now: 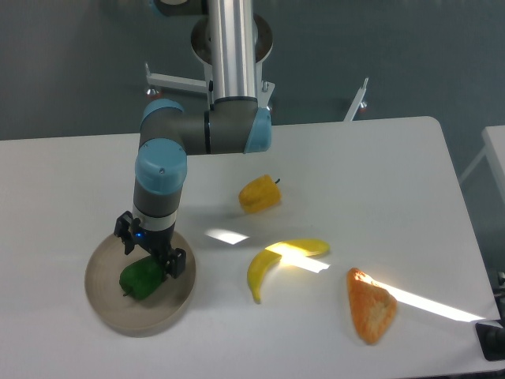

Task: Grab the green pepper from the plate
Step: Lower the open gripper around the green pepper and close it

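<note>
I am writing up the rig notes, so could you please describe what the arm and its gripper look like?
The arm is a silver-grey metal tube with dark grey joints capped in light blue. A grey wrist leads down to a small black gripper with two short black fingers and a small blue light on its body. No loose cables show.

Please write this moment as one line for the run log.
phase: reaching | gripper: low over green pepper, grasp unclear | green pepper: on plate
</note>
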You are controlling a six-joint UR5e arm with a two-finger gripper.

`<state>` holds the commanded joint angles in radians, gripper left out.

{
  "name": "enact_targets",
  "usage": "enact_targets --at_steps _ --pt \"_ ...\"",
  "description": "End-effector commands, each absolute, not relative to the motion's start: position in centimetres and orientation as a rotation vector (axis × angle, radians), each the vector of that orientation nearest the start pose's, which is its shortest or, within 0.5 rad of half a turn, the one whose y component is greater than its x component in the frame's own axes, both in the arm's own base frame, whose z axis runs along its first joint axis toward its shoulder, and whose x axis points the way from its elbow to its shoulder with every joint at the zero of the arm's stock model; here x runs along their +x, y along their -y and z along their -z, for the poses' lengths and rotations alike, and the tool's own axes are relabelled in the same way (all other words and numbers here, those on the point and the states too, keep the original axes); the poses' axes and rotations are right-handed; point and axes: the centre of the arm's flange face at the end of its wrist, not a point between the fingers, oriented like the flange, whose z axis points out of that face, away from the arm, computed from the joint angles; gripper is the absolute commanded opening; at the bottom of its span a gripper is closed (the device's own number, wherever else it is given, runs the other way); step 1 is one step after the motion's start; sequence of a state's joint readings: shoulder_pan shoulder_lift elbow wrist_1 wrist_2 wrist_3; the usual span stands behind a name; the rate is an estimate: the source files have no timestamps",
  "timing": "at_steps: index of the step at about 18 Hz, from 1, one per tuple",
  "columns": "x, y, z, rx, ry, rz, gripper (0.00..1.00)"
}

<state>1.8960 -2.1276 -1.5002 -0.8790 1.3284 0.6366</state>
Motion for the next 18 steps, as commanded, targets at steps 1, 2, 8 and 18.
enact_targets --at_steps 1,2,8,18 --pt "-6.9 -70.4 -26.4 -2.804 -0.48 0.173 1.0" --pt "-6.9 -70.5 -26.3 -2.805 -0.48 0.172 1.0" --pt "-6.9 -70.8 -26.5 -2.801 -0.483 0.168 0.86" --pt "-7.1 -70.9 -27.6 -2.781 -0.496 0.156 0.39"
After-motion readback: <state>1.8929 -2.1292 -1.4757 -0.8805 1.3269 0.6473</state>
